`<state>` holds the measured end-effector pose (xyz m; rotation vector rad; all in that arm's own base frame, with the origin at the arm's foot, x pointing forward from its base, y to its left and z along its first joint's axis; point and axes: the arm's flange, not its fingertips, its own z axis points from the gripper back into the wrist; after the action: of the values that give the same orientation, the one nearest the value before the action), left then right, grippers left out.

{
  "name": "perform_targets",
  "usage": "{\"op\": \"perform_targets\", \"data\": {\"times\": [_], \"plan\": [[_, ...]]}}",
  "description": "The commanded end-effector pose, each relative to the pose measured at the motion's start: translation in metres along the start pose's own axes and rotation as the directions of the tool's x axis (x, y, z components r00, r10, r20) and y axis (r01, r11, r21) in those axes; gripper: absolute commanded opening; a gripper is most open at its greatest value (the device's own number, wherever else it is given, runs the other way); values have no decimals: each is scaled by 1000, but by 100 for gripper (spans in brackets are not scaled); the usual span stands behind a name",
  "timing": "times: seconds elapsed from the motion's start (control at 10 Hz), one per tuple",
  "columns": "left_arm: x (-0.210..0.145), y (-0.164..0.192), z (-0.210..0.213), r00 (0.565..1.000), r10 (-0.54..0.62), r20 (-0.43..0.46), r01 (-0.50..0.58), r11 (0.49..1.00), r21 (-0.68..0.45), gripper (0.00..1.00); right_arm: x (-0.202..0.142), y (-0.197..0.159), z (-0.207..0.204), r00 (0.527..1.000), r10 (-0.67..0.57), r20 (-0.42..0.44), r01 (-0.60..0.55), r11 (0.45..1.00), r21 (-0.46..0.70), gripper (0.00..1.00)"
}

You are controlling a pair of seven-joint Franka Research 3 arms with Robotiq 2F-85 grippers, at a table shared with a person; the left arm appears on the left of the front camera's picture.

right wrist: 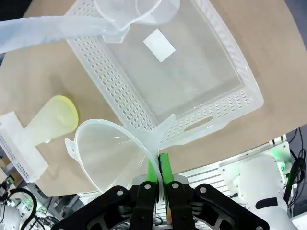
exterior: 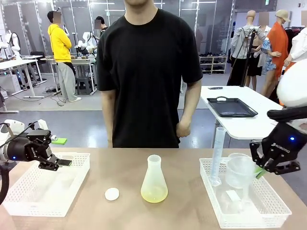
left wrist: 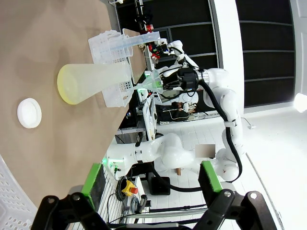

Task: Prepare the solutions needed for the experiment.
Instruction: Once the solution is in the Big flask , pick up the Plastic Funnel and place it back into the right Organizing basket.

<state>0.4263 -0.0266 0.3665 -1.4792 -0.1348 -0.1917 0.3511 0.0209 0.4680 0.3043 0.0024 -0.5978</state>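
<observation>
Translucent plastic funnel [right wrist: 110,153] nearest, thin rim pinched between green pads of right gripper [right wrist: 159,168], hanging above right side of white perforated plastic basket [right wrist: 230,96]. Left gripper [exterior: 64,163] spread wide, nothing in it, over second white perforated basket [exterior: 29,196] at tabletop's left edge, bare inside.

Pale yellow solutions [exterior: 154,194]: shallow pool in frosted conical flask [exterior: 154,172], upright mid-tabletop, white round cap [exterior: 112,193] near it.

Flask likely light, stiff, slick. Narrow neck looks best hold. Mouth uncapped, so keep upright.

Right basket holds clear graduated cylinder [exterior: 218,153], clear plastic beaker [exterior: 239,171], small white flat piece [exterior: 233,195]. Both vessels look empty.
</observation>
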Motion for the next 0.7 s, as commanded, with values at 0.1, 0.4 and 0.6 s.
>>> {"op": "perform_targets", "data": {"times": [0.1, 0.4, 0.6], "plan": [[2, -3, 0, 1000, 7, 2, -7, 1000, 3, 100, 21, 22, -16, 998, -52, 26, 53, 998, -38, 1], [2, -3, 0, 1000, 7, 2, -7, 1000, 3, 100, 33, 23, -38, 993, -114, -2, 113, 991, -77, 1], [2, -3, 0, 1000, 7, 2, -7, 1000, 3, 100, 36, 24, -49, 989, -147, -6, 146, 985, -92, 9]]}}
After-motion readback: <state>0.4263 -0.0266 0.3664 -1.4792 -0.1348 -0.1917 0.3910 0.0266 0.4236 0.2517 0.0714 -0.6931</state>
